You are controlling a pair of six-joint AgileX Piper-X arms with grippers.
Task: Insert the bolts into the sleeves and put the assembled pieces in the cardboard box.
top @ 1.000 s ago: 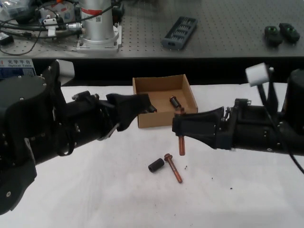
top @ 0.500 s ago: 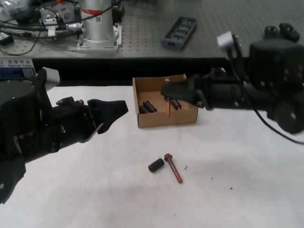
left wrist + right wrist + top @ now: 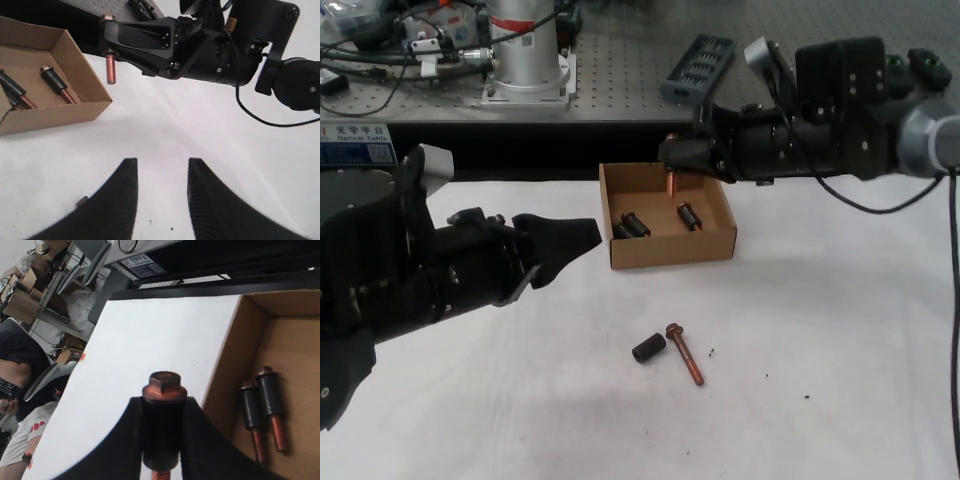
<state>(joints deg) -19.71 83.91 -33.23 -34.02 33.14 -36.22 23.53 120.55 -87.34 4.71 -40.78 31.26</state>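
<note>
Nearest on the white cloth [image 3: 520, 420] lie a loose sleeve [image 3: 648, 348], dark and matt, and a loose bolt [image 3: 686, 356], copper-coloured, just beside each other.

Farther in, to one side, the left gripper [image 3: 162, 164] hangs over the cloth short of the box. Its two ribbed black fingers stand apart with a clear gap, and nothing is between them.

Beyond it sits the cardboard box [image 3: 670, 255], plain brown board with an open top. On its floor lie assembled pieces [image 3: 270, 405], each a dark cylinder with a copper head at one end and thread at the other.

Above the box's rear wall we find the right gripper [image 3: 675, 157]. Its fingers are closed on the held assembly [image 3: 164, 386] (the grip falls on the dark sleeve). The flanged hexagonal head stands above the fingers, and the threaded shank [image 3: 111, 67] hangs upright below.

Behind lies the perforated metal bench [image 3: 770, 70].

One second ago the right gripper held the assembly just in front of the box. Half a second ago it held it over the box's middle, lower down. The left gripper, then at the box's front corner, has drawn back to the side.
</note>
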